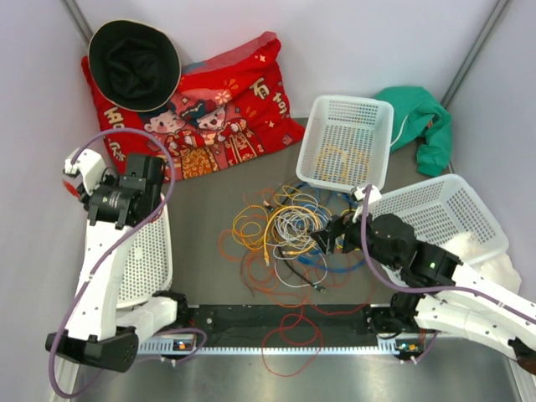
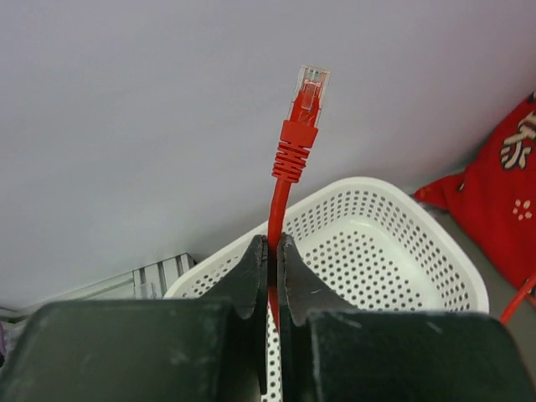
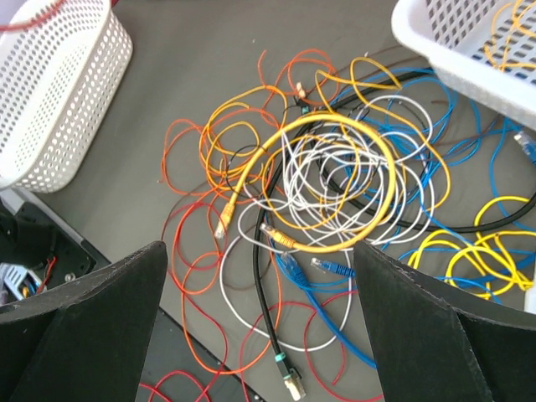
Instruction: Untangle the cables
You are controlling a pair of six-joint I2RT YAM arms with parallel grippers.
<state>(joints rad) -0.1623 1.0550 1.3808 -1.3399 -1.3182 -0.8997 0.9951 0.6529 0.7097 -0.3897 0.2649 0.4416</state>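
My left jaws clamp the red cable (image 2: 289, 151) just below its plug (image 2: 310, 88), high over a white basket (image 2: 377, 251), I judge to draw it free; my right jaws gape above the tangled cables (image 3: 327, 184) on the desk (image 3: 193, 67).

Plain pale walls (image 1: 360, 50) close me in on three sides, with a metal post (image 1: 479, 40) in each far corner. My bench (image 1: 201, 222) is dark grey, matte and evenly lit.
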